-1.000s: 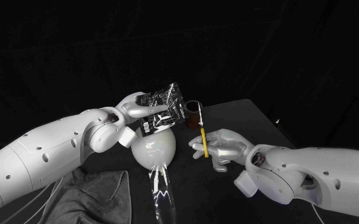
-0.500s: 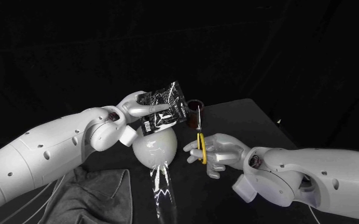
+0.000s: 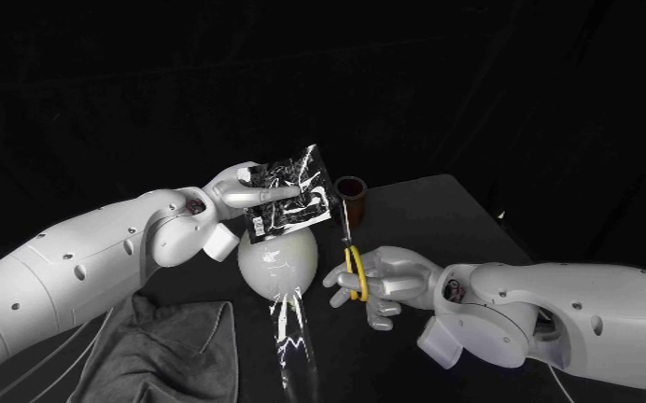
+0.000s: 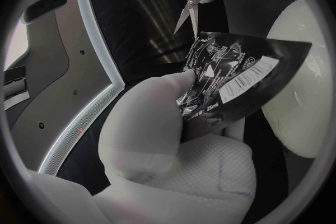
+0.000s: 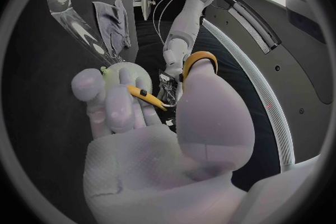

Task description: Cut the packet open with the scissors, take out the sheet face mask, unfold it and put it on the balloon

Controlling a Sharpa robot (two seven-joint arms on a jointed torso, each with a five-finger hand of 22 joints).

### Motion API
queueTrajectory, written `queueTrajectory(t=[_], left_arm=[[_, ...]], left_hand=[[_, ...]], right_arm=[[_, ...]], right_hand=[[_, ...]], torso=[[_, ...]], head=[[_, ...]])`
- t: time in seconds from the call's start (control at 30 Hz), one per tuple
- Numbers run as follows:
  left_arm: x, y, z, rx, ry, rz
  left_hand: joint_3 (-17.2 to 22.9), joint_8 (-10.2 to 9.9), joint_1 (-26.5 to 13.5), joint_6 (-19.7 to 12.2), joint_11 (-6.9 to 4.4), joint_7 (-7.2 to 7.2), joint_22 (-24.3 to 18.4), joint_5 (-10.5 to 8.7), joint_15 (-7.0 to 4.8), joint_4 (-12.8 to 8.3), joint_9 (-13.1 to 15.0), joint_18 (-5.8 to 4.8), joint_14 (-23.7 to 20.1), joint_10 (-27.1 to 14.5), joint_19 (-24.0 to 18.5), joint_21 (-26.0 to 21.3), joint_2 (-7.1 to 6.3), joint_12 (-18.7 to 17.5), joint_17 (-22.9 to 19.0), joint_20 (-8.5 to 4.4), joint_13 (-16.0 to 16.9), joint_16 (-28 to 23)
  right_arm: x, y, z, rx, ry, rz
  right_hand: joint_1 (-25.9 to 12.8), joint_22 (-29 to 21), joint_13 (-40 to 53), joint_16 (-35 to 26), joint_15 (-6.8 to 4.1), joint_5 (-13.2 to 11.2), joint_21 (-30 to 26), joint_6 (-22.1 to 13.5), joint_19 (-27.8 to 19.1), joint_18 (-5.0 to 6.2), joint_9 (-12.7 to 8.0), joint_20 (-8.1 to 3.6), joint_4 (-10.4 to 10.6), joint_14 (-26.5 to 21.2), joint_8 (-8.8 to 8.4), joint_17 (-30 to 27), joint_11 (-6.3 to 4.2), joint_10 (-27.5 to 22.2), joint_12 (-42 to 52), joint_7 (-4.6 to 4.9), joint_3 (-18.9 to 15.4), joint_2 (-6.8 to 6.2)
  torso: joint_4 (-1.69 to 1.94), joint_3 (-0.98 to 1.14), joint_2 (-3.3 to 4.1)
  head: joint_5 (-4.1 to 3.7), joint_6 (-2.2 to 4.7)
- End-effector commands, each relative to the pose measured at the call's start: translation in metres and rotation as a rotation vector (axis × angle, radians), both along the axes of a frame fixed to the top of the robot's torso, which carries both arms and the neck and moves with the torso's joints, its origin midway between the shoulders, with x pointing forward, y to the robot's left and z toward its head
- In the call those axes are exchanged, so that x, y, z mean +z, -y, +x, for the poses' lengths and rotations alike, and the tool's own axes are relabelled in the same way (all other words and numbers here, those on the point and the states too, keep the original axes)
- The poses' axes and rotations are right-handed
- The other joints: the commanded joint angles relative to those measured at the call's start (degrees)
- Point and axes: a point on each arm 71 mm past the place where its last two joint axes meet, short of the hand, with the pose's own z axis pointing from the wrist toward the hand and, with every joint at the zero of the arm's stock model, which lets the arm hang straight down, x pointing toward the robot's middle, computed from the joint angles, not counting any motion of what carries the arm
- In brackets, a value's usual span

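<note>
Now left hand pinches packet by balloon; right hand grips scissors, tips near its edge. Hold taut & snip shallow, blades square to edge.

A black curtain hangs in soft folds behind the black table, the light dim; a grey cloth lies crumpled at the near side.

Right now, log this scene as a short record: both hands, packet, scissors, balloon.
left hand: holds the packet up above the balloon
right hand: holds the scissors by their yellow handles
scissors: blades point up toward the packet's edge; contact unclear
packet: no cut visible
balloon: pale, no mask on it
</note>
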Motion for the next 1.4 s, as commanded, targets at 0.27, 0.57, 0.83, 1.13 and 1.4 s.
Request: queueTrajectory(t=[0.27, 0.57, 0.83, 1.13, 1.4], left_arm=[[0.003, 0.004, -0.006, -0.138, 0.002, -0.042], [0.002, 0.006, -0.007, -0.159, 0.004, -0.026], [0.002, 0.007, -0.009, -0.171, 0.005, -0.012], [0.001, 0.009, -0.011, -0.193, 0.002, 0.003], [0.000, 0.011, -0.013, -0.205, 0.000, 0.015]], left_hand=[[-0.1, 0.2, -0.2, 0.5, 0.01, 0.08, -0.1, 0.22, -0.17, -0.4, 8.5, 0.88, -0.3, 0.2, -0.5, -0.1, 0.47, -0.1, 0.2, 0.24, 0.0, 0.0], [-0.1, 0.2, -0.2, 0.5, 0.01, 0.08, -0.1, 0.22, -0.17, -0.5, 8.6, 0.87, -0.3, 0.2, -0.6, -0.1, 0.49, -0.1, 0.2, 0.26, 0.0, 0.0], [-0.1, 0.2, -0.3, 0.5, 0.01, 0.08, -0.1, 0.22, -0.17, -0.5, 8.6, 0.87, -0.3, 0.2, -0.6, -0.1, 0.50, -0.1, 0.2, 0.27, 0.0, 0.0], [-0.1, 0.2, -0.2, 0.4, 0.00, 0.08, -0.1, 0.22, -0.17, -0.5, 8.6, 0.87, -0.3, 0.2, -0.6, -0.1, 0.51, -0.1, 0.2, 0.28, 0.0, 0.0], [-0.1, 0.2, -0.2, 0.4, 0.00, 0.08, -0.1, 0.22, -0.17, -0.5, 8.6, 0.87, -0.3, 0.3, -0.7, -0.1, 0.51, -0.1, 0.2, 0.28, 0.0, 0.0]], right_arm=[[0.001, -0.008, -0.006, 0.091, -0.035, 0.015], [0.001, -0.009, -0.006, 0.101, -0.040, 0.015], [0.002, -0.006, -0.002, 0.095, -0.033, 0.009], [0.009, -0.002, 0.007, 0.080, 0.000, -0.003], [0.013, -0.002, 0.013, 0.077, 0.023, -0.008]], right_hand=[[-0.7, 3.0, -0.4, 0.2, -0.44, 0.3, 0.2, -17.4, 0.7, 0.47, 1.0, -0.05, 0.0, 0.0, 1.25, 0.0, -1.02, 1.9, 0.0, 7.62, 0.5, 0.15], [-0.8, 3.0, -0.6, 0.3, -0.51, 0.3, 0.6, -17.3, 0.9, 0.39, 1.3, -0.12, 0.0, 0.1, 1.79, 0.1, -1.11, 2.2, 0.0, 7.53, 0.8, 0.43], [-0.8, 3.0, -0.7, 0.3, -0.53, 0.3, 0.6, -17.4, 0.9, 0.39, 1.3, -0.14, 0.0, 0.1, 1.87, 0.0, -1.12, 2.3, 0.0, 7.52, 0.8, 0.44], [-0.9, 3.0, -0.9, 0.3, -0.55, 0.3, 0.6, -17.4, 0.9, 0.39, 1.5, -0.17, 0.0, 0.1, 2.11, 0.0, -1.14, 2.3, -0.1, 7.49, 1.0, 0.58], [-0.8, 3.0, -1.0, 0.3, -0.57, 0.3, 0.6, -17.4, 1.0, 0.38, 1.6, -0.19, 0.0, 0.1, 2.34, -0.1, -1.15, 2.4, -0.1, 7.46, 1.1, 0.69]], torso=[[0.04, -0.03, -0.07], [0.10, -0.06, -0.02], [0.09, -0.04, -0.01], [0.09, -0.05, -0.06], [0.07, -0.05, -0.02]], head=[[-0.03, -0.14], [0.09, -0.17], [0.14, -0.23], [0.10, 0.01], [0.13, 0.16]])
